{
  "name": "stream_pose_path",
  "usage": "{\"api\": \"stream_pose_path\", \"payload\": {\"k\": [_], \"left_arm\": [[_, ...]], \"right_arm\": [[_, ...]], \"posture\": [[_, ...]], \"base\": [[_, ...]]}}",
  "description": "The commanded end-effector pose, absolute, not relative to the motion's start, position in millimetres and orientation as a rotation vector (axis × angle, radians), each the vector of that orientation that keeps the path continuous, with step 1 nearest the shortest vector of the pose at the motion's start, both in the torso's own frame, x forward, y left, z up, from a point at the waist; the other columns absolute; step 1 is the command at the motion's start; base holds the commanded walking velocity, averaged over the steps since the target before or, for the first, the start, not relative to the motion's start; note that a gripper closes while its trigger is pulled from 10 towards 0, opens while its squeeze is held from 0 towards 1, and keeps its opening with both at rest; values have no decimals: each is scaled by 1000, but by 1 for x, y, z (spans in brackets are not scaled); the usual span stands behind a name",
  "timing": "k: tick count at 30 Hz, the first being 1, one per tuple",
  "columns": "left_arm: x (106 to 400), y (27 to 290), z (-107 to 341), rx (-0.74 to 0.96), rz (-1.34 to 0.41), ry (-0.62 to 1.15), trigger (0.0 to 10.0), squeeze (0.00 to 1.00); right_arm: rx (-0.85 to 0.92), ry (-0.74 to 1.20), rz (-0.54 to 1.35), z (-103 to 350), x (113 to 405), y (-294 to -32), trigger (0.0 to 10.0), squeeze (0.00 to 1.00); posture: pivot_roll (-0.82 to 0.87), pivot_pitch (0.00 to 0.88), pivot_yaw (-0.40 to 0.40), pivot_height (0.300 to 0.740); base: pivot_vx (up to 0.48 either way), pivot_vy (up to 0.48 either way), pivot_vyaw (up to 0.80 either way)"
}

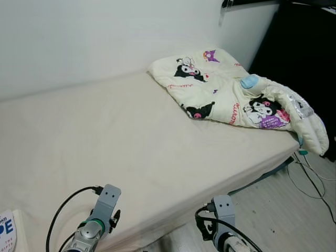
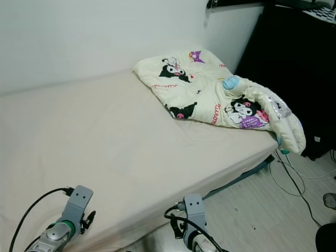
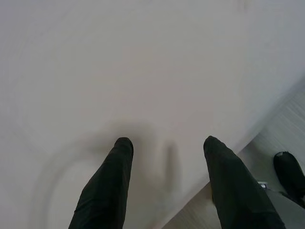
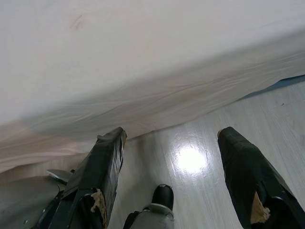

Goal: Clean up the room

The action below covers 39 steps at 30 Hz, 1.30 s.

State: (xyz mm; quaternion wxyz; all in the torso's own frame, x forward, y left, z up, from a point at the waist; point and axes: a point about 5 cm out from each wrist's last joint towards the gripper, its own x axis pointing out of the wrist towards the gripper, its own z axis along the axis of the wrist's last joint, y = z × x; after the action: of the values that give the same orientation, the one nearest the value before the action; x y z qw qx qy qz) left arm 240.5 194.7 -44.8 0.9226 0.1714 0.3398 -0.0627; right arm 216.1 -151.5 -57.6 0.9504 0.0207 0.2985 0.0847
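Note:
A cream cartoon-print blanket [image 1: 231,92] lies crumpled at the far right end of the bed [image 1: 105,142], one corner hanging over the edge. A small blue object [image 1: 249,81] rests on it. My left arm [image 1: 97,220] hangs low over the bed's near edge; its gripper [image 3: 167,143] is open above the bare sheet. My right arm [image 1: 223,223] hangs beside the bed; its gripper [image 4: 171,136] is open over the wooden floor at the mattress side.
A white wall runs behind the bed. A black cabinet [image 1: 304,47] stands at the far right. Cables [image 1: 312,181] trail on the light wooden floor [image 1: 273,210] beside the bed. A blue-lettered white item [image 1: 6,228] sits at the near left corner.

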Motion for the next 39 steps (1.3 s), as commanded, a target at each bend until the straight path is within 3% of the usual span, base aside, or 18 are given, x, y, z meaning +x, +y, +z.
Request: {"api": "stream_pose_path", "payload": {"k": [1, 39], "left_arm": [[236, 195, -48, 369, -146, 715, 10000, 0], [236, 195, -47, 390, -162, 696, 10000, 0]], "right_arm": [[49, 629, 157, -61, 210, -155, 10000, 0], [57, 628, 164, -61, 210, -153, 10000, 0]], "posture": [[63, 23, 10, 740], [59, 30, 13, 740]], "base": [[0, 0, 0], [0, -342, 0]]}}
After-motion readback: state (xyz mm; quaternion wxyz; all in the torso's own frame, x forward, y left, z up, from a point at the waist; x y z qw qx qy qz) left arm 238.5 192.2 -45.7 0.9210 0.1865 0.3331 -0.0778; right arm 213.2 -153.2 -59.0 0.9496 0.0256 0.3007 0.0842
